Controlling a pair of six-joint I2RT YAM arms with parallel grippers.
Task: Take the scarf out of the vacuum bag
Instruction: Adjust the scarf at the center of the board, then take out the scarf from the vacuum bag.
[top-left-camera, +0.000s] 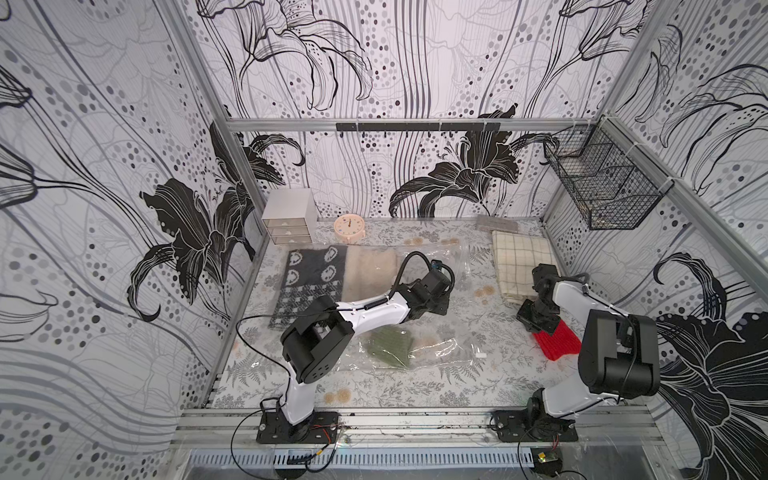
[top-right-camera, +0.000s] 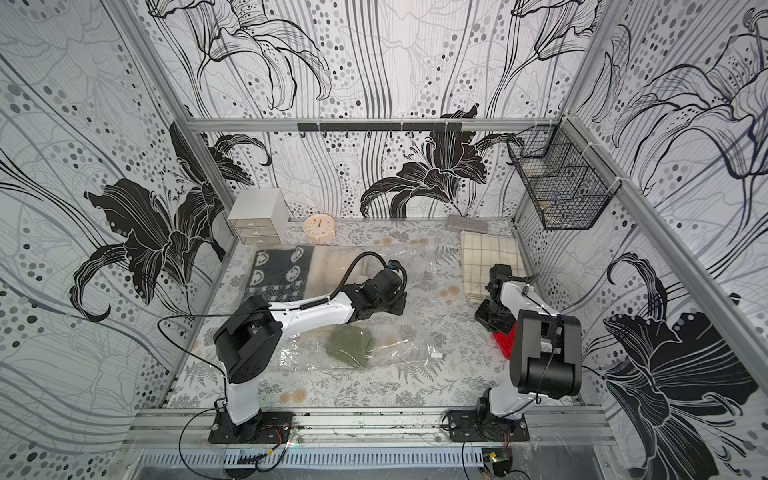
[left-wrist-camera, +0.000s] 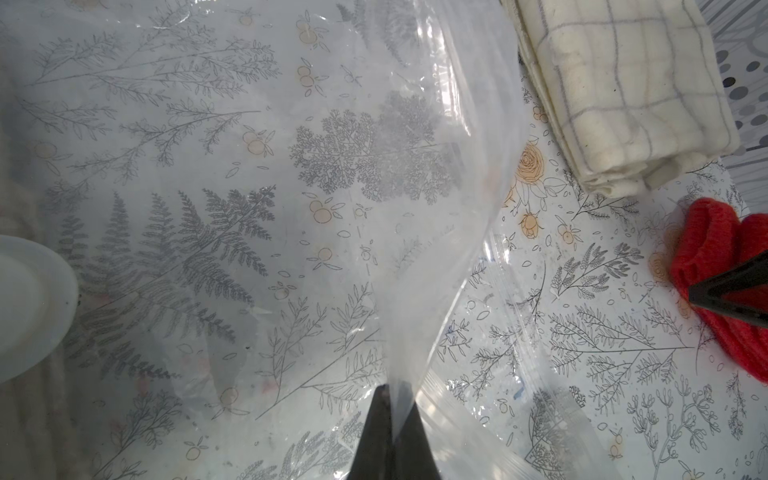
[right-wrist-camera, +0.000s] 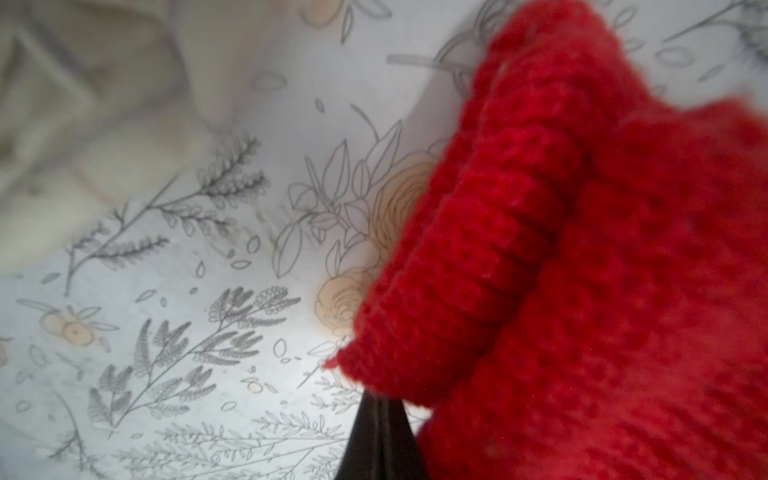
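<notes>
The clear vacuum bag (top-left-camera: 436, 345) (top-right-camera: 399, 345) lies flat mid-table, its white zip slider (top-left-camera: 481, 355) at the near right edge. Inside it sits a green knitted piece (top-left-camera: 388, 345). My left gripper (left-wrist-camera: 392, 388) is shut on a lifted fold of the bag's film (left-wrist-camera: 436, 124), with the round white valve disc (left-wrist-camera: 29, 307) off to one side. A red knitted scarf (top-left-camera: 557, 340) (right-wrist-camera: 582, 249) lies outside the bag, to its right. My right gripper (right-wrist-camera: 380, 401) (top-left-camera: 538, 328) is shut at the scarf's edge, and a red fold covers its tips.
A folded cream checked cloth (top-left-camera: 521, 257) lies at the back right, just behind the right arm. A dark patterned and cream blanket (top-left-camera: 316, 278) is at the back left. A small drawer unit (top-left-camera: 289, 216) and a pink clock (top-left-camera: 350, 227) stand by the back wall. A wire basket (top-left-camera: 602, 187) hangs on the right wall.
</notes>
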